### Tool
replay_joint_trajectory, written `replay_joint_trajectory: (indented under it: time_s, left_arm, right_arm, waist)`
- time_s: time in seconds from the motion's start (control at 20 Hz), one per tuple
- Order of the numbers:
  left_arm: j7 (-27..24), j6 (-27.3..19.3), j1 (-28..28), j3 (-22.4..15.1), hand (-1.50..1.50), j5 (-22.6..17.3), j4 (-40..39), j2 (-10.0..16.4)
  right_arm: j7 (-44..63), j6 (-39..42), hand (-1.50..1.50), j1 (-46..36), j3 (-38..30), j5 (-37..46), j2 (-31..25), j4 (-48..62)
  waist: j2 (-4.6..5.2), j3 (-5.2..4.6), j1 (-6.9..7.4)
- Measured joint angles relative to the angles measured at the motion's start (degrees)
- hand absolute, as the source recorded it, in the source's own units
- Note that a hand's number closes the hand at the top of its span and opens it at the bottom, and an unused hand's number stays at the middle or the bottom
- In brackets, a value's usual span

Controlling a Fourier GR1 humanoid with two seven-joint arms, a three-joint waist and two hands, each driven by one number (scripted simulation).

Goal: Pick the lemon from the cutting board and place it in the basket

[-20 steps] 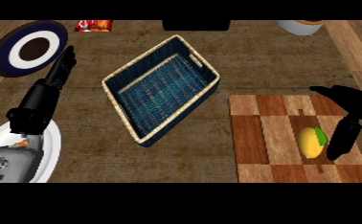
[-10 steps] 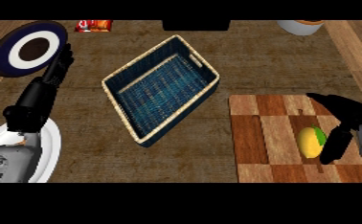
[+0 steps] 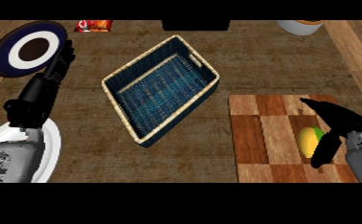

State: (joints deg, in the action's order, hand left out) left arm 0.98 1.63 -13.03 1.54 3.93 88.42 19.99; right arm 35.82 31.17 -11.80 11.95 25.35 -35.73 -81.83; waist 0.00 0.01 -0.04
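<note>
A yellow lemon (image 3: 308,141) with a green end lies on the checkered wooden cutting board (image 3: 265,137) at the lower right. My right hand (image 3: 338,133) comes in from the right edge and curls round the lemon, thumb stretched above it and fingers dark along its right side. The lemon still rests on the board. A blue woven basket (image 3: 161,89) with a pale rim sits tilted in the middle of the counter, with nothing in it. My left hand (image 3: 58,66) stands open at the far left, fingers straight and pointing up.
A dark blue and white plate (image 3: 28,50) lies at the upper left, behind the left hand. A white round object (image 3: 35,156) shows at the lower left. A red packet (image 3: 93,25) and a white bowl (image 3: 300,27) sit along the far edge.
My right hand has shifted slightly lower and closer round the lemon. The left forearm has edged a little to the left. The lemon and basket stay in place.
</note>
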Motion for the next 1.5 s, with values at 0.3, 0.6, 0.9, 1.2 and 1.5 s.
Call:
replay_joint_trajectory:
  time_s: [0.3,0.6,0.9,1.2,1.5]
  left_arm:
    - [-1.82,1.41,1.08,1.45,0.0,1.13,-0.58,-1.3]
    - [-0.95,2.9,2.25,2.75,0.0,1.84,1.75,-2.05]
    - [-1.35,3.74,1.56,3.51,0.0,3.18,0.68,-3.09]
    - [-0.97,4.9,2.32,4.63,0.0,3.45,1.95,-3.38]
    - [-1.2,4.54,2.16,4.1,0.0,4.68,1.72,-4.74]
  right_arm:
    - [-3.62,0.17,-1.5,1.79,-2.28,4.31,2.29,1.35]
    - [-4.94,0.94,-1.5,2.56,-4.64,8.0,4.49,3.37]
    - [-8.35,0.2,-1.5,3.85,-6.22,11.79,5.83,5.83]
    - [-10.86,-1.93,1.5,3.7,-8.53,13.83,7.92,7.91]
    - [-16.45,-5.22,1.5,2.54,-7.89,18.02,7.58,11.48]
  waist:
    - [-0.01,-0.01,0.02]
    - [-0.01,-0.02,0.09]
    - [0.0,-0.01,0.03]
    - [-0.28,-0.43,0.08]
    - [-0.54,-0.82,0.15]
